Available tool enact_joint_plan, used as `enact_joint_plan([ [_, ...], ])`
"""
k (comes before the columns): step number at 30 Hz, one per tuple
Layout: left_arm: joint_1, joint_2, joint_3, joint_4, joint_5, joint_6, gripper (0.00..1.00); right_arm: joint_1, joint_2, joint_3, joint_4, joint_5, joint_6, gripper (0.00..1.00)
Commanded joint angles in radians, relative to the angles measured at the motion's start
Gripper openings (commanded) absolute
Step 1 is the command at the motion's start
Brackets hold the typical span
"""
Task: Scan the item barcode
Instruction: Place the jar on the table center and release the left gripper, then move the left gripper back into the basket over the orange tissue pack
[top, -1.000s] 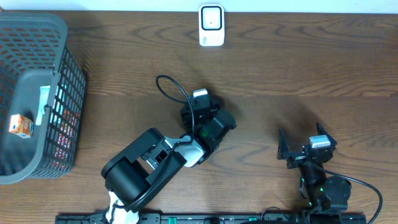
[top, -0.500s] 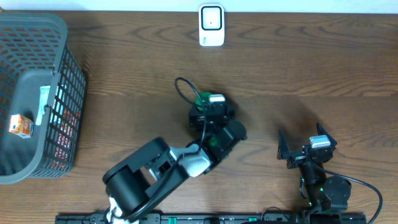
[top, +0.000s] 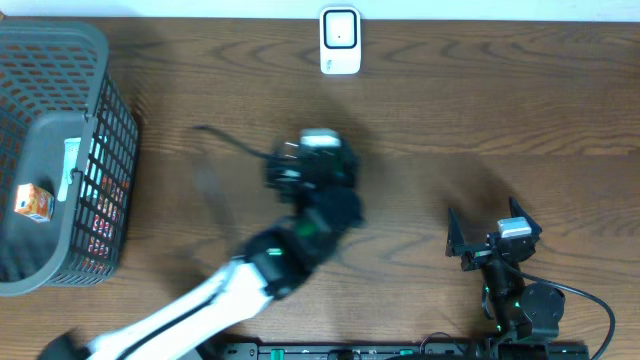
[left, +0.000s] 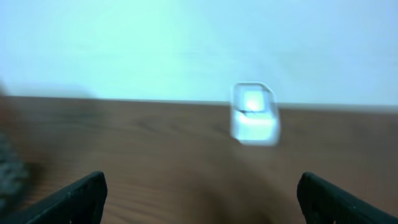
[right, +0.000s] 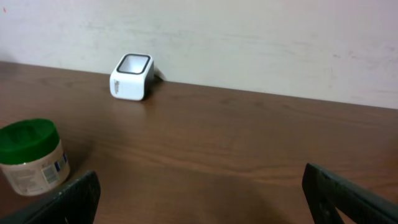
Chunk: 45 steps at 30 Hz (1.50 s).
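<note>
Left gripper (left: 202, 177) is spread wide. Both dark fingers (left: 81, 196) sit out at the edges of its own view, with nothing between them. It's looking straight at the white scanner (top: 340, 41), which stands at the back of the counter (top: 480, 110), right by the wall. From above the left arm is a smear of blur, its gripper end nearly in line with the scanner and nearer the robot.

And there's the item: a green-lidded white jar (right: 29, 155), upright on the counter, in front of the scanner on the robot's side and well clear of it. Only the right wrist view shows it. From above I can't pick it out under the blurred arm.

Right gripper (right: 202, 174) is off to the scanner's right and well back from it, jaws apart, empty as well.

Far to the scanner's left stands a grey mesh basket (top: 100, 60) with a small orange carton (top: 33, 203) lying inside.
</note>
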<state>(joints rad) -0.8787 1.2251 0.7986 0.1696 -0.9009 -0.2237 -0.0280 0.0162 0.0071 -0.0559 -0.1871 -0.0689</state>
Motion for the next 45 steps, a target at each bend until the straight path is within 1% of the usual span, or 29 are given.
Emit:
enact_joint_plan([
  [1, 0.127, -0.188, 0.063, -0.136, 0.018, 0.048, 0.98, 0.009, -0.001, -0.002, -0.004, -0.002, 0.012, 0.99],
  [3, 0.234, -0.301, 0.130, -0.301, 0.137, 0.048, 0.98, 0.009, -0.001, -0.002, -0.004, -0.002, 0.012, 0.99],
  [6, 0.411, -0.412, 0.257, -0.526, 0.286, 0.047, 0.98, 0.009, -0.001, -0.002, -0.004, -0.002, 0.012, 0.99],
  [9, 0.590, -0.452, 0.398, -0.722, 0.325, 0.037, 0.98, 0.009, -0.001, -0.002, -0.004, -0.002, 0.012, 0.99],
  [10, 0.663, -0.450, 0.457, -0.796, 0.326, 0.027, 0.98, 0.009, -0.001, -0.002, -0.004, -0.002, 0.012, 0.99],
  [12, 0.778, -0.430, 0.539, -0.892, 0.336, 0.023, 0.98, 0.009, -0.001, -0.002, -0.004, -0.002, 0.012, 0.99],
  [15, 0.946, -0.371, 0.639, -1.014, 0.398, -0.012, 0.98, 0.009, -0.001, -0.002, -0.004, -0.002, 0.012, 0.99],
  [17, 1.058, -0.314, 0.691, -1.071, 0.475, -0.040, 0.98, 0.009, -0.001, -0.002, -0.004, -0.002, 0.012, 0.99],
  [20, 1.243, -0.189, 0.762, -1.112, 0.694, -0.040, 0.98, 0.009, -0.001, -0.002, -0.004, -0.002, 0.012, 0.99],
  [24, 1.407, -0.039, 0.806, -1.114, 0.889, -0.040, 0.98, 0.009, -0.001, -0.002, -0.004, -0.002, 0.012, 0.99],
  [27, 1.480, 0.044, 0.810, -1.115, 0.917, -0.040, 0.98, 0.009, -0.001, -0.002, -0.004, -0.002, 0.012, 0.99],
  [30, 1.519, 0.100, 0.810, -1.115, 0.917, -0.040, 0.98, 0.009, -0.001, -0.002, -0.004, -0.002, 0.012, 0.99],
  [33, 1.530, 0.134, 0.810, -1.123, 0.916, -0.040, 0.98, 0.009, -0.001, -0.002, -0.004, -0.002, 0.012, 0.99],
  [42, 1.530, 0.150, 0.809, -1.130, 0.913, -0.041, 0.98, 0.009, -0.001, -0.002, -0.004, -0.002, 0.012, 0.99],
  [43, 1.530, 0.155, 0.809, -1.134, 0.908, -0.054, 0.98, 0.009, -0.001, -0.002, -0.004, -0.002, 0.012, 0.99],
  [45, 1.530, 0.173, 0.809, -1.150, 0.860, -0.128, 0.98, 0.009, -0.001, -0.002, -0.004, -0.002, 0.012, 0.99],
])
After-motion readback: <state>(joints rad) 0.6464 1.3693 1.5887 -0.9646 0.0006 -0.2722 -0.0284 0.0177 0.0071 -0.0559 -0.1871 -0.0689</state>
